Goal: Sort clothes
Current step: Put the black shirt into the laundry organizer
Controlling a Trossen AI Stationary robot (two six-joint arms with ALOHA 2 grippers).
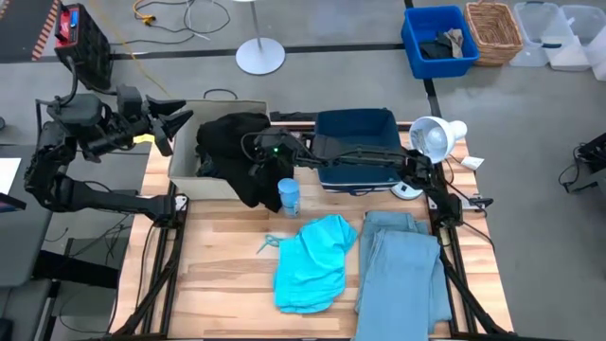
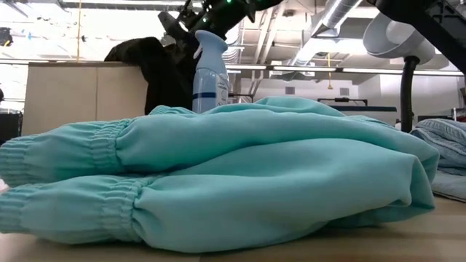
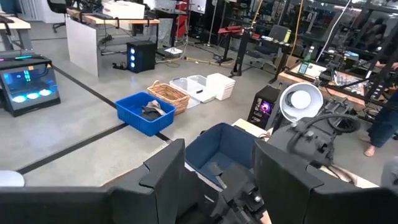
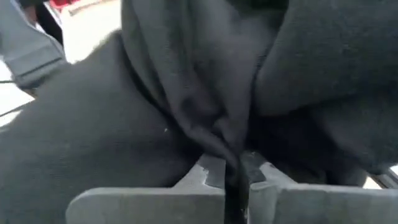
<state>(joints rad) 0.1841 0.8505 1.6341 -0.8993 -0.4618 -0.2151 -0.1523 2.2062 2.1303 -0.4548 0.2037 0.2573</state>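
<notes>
The wooden table (image 1: 227, 275) carries the sorting job, and every place here is given from the beige fabric box (image 1: 220, 147) at its far left corner. The pale grey-blue trousers (image 1: 402, 275) lie flat on the table's near right part, well apart from the box — apparently waiting their turn. The navy fabric bin (image 1: 355, 147) stands just beside the box, to its right, on the same far edge, seemingly the second destination. The turquoise garment (image 1: 311, 260) lies bunched in front of the box toward the table's near middle, loose and untouched.

The black garment (image 1: 237, 152) hangs over the box's right wall, partly inside and partly trailing down to the table — it is draped this way because the right gripper (image 1: 260, 152) has reached across the bin and holds it at the box's rim. In the right wrist view its fingers (image 4: 208, 174) are pressed together on a pinched fold of dark cloth. Whether a very dark green piece lies beneath it cannot be told.

The left gripper (image 1: 175, 118) waits raised just outside the box's far left corner, its two fingers (image 3: 165, 174) partly open and holding nothing. A spray bottle (image 1: 289, 197) stands upright just in front of the box, touching the hanging cloth's edge.
</notes>
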